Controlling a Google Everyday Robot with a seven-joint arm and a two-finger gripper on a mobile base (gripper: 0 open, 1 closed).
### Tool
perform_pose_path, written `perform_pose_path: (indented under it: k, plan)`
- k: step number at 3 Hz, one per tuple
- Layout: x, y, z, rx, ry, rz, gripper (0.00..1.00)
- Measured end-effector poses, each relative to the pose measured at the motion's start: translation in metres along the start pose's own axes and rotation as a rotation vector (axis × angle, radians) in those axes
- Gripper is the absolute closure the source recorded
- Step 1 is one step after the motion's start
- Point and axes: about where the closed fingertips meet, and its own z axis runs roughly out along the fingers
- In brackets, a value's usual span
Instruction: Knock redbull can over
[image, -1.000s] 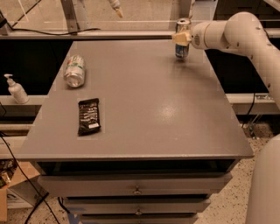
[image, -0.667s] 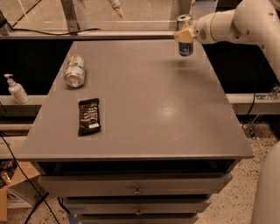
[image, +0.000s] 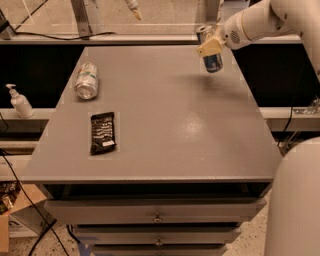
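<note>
The redbull can (image: 213, 61), slim with a blue and silver body, is at the far right of the grey table (image: 165, 125). It is tilted, its silver top leaning left, and a faint shadow lies on the table below it. My gripper (image: 210, 47) reaches in from the upper right. It is shut on the can's middle, with a pale yellow finger (image: 207, 48) across the can's front. The other finger is hidden behind the can.
A wider silver-green can (image: 86, 80) lies on its side at the table's far left. A black snack packet (image: 102, 132) lies flat at the left front. A white pump bottle (image: 20, 101) stands off the table to the left. Drawers sit below the table's front edge.
The gripper and the redbull can have shifted toward the table's front. The can has gone from nearly upright to tilted, top leaning left.
</note>
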Motion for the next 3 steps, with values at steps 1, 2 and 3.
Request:
perform_pose_path:
  k: [1, 2, 3]
  plan:
    - [0.013, 0.036, 0.007, -0.139, 0.111, -0.051, 0.83]
    - [0.031, 0.077, 0.010, -0.280, 0.244, -0.110, 0.59]
    - [0.040, 0.102, 0.010, -0.363, 0.323, -0.152, 0.36]
